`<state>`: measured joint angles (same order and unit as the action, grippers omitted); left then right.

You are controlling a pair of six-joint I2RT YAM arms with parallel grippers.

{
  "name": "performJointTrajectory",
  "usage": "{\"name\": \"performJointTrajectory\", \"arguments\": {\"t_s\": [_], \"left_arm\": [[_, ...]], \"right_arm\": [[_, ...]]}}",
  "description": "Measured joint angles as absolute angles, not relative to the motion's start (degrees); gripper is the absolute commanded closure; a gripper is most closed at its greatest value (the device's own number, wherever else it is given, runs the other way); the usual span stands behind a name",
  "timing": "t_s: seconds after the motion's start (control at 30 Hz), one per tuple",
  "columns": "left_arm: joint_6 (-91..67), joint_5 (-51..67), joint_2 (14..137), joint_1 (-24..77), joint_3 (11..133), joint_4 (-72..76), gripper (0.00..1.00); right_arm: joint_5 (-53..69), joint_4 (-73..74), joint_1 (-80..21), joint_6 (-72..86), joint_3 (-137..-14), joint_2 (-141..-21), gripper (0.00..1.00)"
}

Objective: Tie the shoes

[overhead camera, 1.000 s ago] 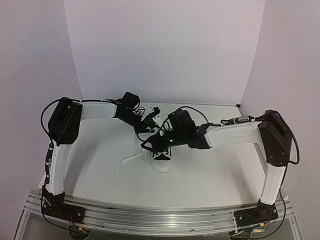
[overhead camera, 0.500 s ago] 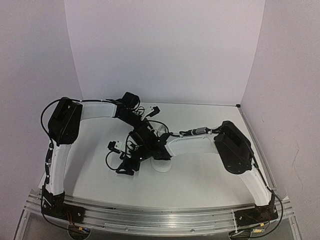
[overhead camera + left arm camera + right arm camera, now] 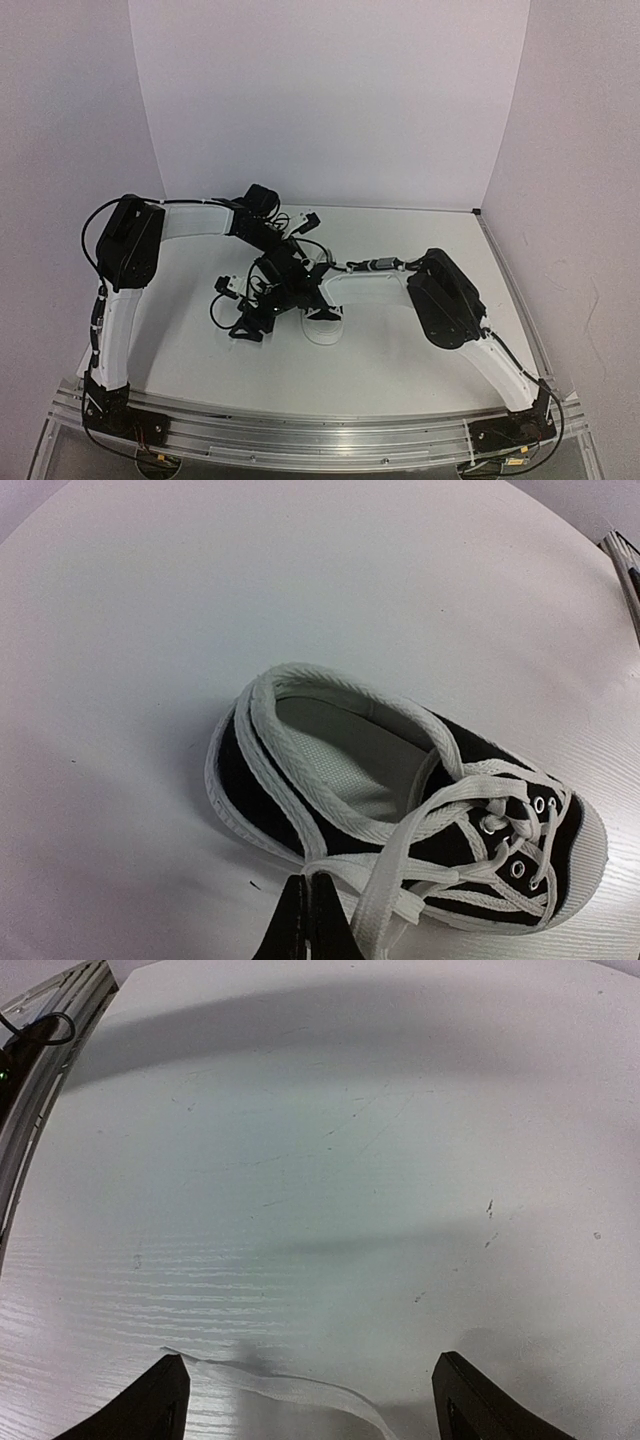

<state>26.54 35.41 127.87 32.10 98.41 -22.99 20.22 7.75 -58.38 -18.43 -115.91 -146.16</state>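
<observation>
The shoe (image 3: 400,810) is a small black canvas sneaker with a white toe cap, lying on the table in the left wrist view. Its white laces (image 3: 450,810) cross loosely over the tongue, and one runs to my left gripper. My left gripper (image 3: 307,905) is shut at the shoe's near side, pinching that white lace at its tips. In the top view only the white toe (image 3: 322,330) and a bit of the black upper show under my right arm. My right gripper (image 3: 250,325) hangs left of the shoe, open. A flat lace end (image 3: 285,1390) lies on the table between its fingers (image 3: 165,1400), untouched.
The white table (image 3: 420,250) has walls behind and on both sides. My right arm (image 3: 370,280) stretches across the middle over the shoe, crossing close to my left wrist (image 3: 262,215). The metal rail (image 3: 30,1070) runs along the near edge.
My right arm has swung left across the shoe to the table beside it, and its jaws have opened wide. The left gripper has stayed shut in place.
</observation>
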Motion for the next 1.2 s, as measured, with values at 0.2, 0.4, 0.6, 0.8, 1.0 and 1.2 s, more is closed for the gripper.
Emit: {"name": "performJointTrajectory", "arguments": {"t_s": [0.2,0.4,0.6,0.8,1.0,1.2], "left_arm": [[26.7,35.7,127.9,32.1,98.4,-23.0,1.00],[26.7,35.8,127.9,32.1,98.4,-23.0,1.00],[26.7,35.7,127.9,32.1,98.5,-23.1,1.00],[26.9,33.1,127.9,32.1,100.2,-24.7,1.00],[27.0,28.9,127.9,32.1,102.9,-26.5,1.00],[27.3,26.5,127.9,32.1,103.0,-28.2,1.00]], "right_arm": [[21.6,12.7,-57.1,-18.6,-120.2,-149.5,0.24],[20.8,13.7,-56.9,-20.0,-118.3,-148.3,0.58],[18.6,14.1,-57.0,-20.7,-113.8,-145.4,1.00],[16.3,14.5,-57.5,-16.9,-112.5,-144.1,1.00],[12.2,8.5,-57.5,-6.3,-94.5,-130.5,1.00],[7.9,-2.8,-55.2,6.4,-76.9,-109.5,1.00]]}}
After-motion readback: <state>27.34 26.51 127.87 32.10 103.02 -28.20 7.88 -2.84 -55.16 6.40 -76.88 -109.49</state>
